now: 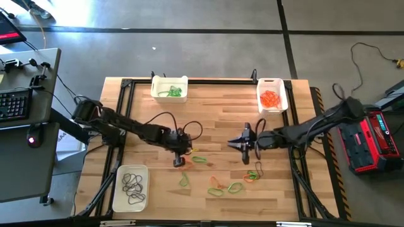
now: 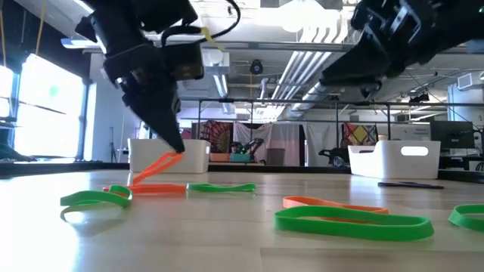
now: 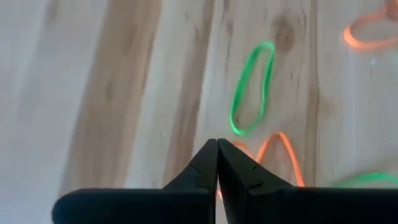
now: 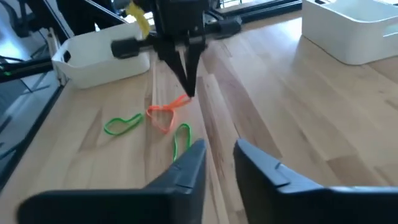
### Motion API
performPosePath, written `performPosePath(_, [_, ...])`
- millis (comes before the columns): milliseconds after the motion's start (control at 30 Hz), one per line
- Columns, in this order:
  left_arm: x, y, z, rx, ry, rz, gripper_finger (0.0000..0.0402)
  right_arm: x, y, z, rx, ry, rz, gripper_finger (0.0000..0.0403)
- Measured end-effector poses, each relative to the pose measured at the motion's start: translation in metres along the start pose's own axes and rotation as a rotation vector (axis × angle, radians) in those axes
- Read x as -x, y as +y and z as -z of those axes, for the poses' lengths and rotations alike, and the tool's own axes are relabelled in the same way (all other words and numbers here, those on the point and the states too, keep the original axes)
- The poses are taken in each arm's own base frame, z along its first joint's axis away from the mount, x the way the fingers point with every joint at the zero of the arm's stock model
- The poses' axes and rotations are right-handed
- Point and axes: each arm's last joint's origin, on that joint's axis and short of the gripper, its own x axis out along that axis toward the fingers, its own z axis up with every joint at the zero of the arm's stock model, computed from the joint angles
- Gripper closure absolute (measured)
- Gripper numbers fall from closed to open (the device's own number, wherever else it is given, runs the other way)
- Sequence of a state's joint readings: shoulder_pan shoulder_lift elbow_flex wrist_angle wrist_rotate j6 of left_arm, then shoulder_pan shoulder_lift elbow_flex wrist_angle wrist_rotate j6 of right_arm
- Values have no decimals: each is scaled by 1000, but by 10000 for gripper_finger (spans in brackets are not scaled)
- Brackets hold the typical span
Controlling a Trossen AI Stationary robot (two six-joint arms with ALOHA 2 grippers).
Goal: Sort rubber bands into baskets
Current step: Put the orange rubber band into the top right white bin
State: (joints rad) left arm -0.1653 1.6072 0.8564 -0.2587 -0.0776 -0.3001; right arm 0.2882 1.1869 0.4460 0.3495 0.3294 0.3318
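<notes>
Between the fingertips: left gripper (image 2: 175,148) pinches an orange rubber band (image 2: 155,168), one end raised, the rest on the wooden table (image 1: 284,189).
Left fingers (image 3: 202,168): pressed together.
Right gripper (image 4: 219,151): above the table, fingers parted, nothing between them.
Just beside left tips: green rubber band (image 3: 252,87).
Baskets: green-filled (image 1: 169,87), orange-filled (image 1: 271,94), dark-filled (image 1: 130,188).

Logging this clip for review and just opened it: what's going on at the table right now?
The left gripper is shut on an orange rubber band, pinching it at mid-table. The right gripper hangs nearby with its jaws apart, holding nothing. Loose green and orange bands still lie on the wood. The three baskets already hold green, orange and dark bands, one colour each.
</notes>
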Motion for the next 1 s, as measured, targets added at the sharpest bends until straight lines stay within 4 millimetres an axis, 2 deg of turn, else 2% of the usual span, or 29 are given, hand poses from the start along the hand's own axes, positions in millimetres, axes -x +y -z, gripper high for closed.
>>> performPosePath(167, [8, 1, -18, -18, -62, -21, 401, -19, 4, 8, -13, -28, -10, 269])
performPosePath(367, [18, 2, -39, -43, -130, -30, 401, -37, 7, 14, -19, -40, -1, 238])
performPosePath(567, [28, 3, -59, -67, -200, -60, 401, -61, 9, 13, -38, -16, 32, 226])
performPosePath(767, [39, 3, -76, -82, -260, -95, 401, -90, 11, 0, -56, -30, 60, 224])
performPosePath(900, [41, 3, -78, -94, -269, -97, 401, -107, 13, -10, -63, -50, 71, 225])
performPosePath(1000, [41, 3, -78, -93, -269, -96, 401, -114, 14, -15, -47, -63, 109, 249])
